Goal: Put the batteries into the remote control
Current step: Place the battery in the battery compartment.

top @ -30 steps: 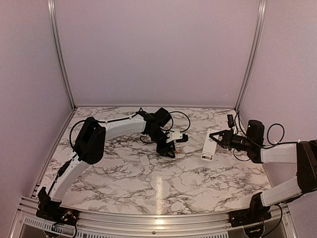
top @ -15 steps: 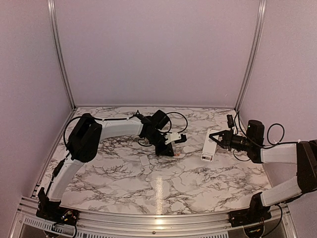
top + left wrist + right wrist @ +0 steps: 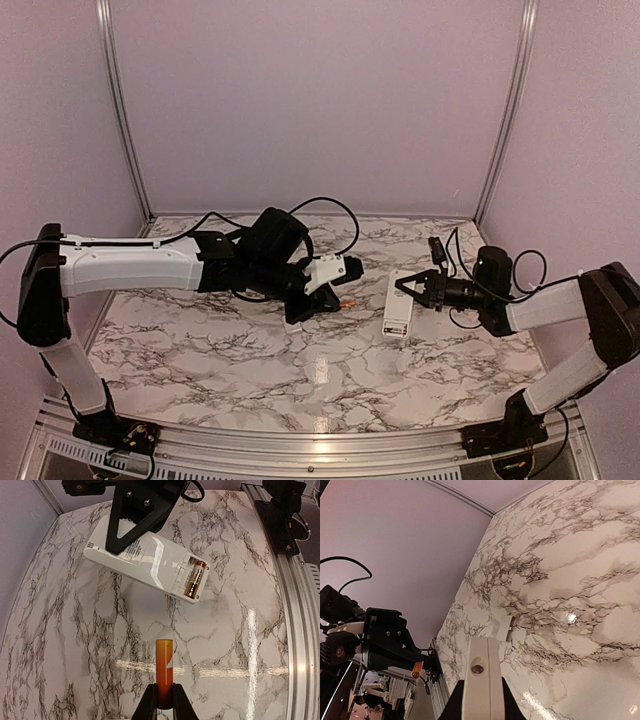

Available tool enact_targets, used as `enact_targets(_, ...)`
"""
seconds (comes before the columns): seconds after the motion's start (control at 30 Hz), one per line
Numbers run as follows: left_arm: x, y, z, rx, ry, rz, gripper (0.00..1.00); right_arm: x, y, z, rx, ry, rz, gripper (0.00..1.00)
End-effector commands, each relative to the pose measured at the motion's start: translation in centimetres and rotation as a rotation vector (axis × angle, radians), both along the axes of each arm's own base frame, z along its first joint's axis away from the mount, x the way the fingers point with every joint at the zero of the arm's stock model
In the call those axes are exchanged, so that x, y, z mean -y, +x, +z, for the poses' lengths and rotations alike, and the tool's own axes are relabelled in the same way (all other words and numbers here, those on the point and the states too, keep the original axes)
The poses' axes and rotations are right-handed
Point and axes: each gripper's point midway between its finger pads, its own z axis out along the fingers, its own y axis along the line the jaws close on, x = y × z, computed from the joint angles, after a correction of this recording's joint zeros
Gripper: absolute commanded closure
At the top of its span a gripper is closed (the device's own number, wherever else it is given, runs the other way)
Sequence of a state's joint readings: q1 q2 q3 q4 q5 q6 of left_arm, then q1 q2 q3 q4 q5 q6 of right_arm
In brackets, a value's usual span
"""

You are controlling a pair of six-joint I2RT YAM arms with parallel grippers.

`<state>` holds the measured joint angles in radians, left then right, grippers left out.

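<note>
the left fingers pinched the orange battery near the white remote, which the right fingers clamped, a gold battery seated in it

Evenly lit from overhead; shadows soft and faint. Bright glare streaks across glossy tabletop. Wrist views wide-angle, bent toward edges, mostly sharp.

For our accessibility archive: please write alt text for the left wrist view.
The left gripper holds an orange battery pointing at the remote control, which the right gripper grips over the marble table. Its open compartment holds one gold battery.
</note>
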<state>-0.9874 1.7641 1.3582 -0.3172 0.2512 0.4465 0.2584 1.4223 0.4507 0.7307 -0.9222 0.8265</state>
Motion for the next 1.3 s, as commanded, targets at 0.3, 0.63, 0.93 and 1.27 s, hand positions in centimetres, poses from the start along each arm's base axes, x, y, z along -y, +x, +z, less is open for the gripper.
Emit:
enact_targets(0.3, -0.1, -4.8, 0.3, 0.031, 0.083, 0.065, 1.0, -7.3, -3.2, 1.5, -0.013, 0.208, 0.179, 1.0)
enact_targets(0.63, 0.9, -6.9, -2.9, 0.038, 0.206, 0.001, 1.0, -9.6, -4.0, 0.6, -0.055, 0.228, 0.213, 1.0)
enact_targets(0.93, 1.2, -7.2, -4.1, 0.061, 0.273, -0.019, 1.0, -10.2, -4.2, 0.1, -0.07, 0.208, 0.209, 1.0)
enact_targets(1.27, 1.5, -7.4, -5.7, 0.073, 0.342, -0.025, 0.97, -10.5, -4.4, 0.4, -0.072, 0.219, 0.216, 1.0)
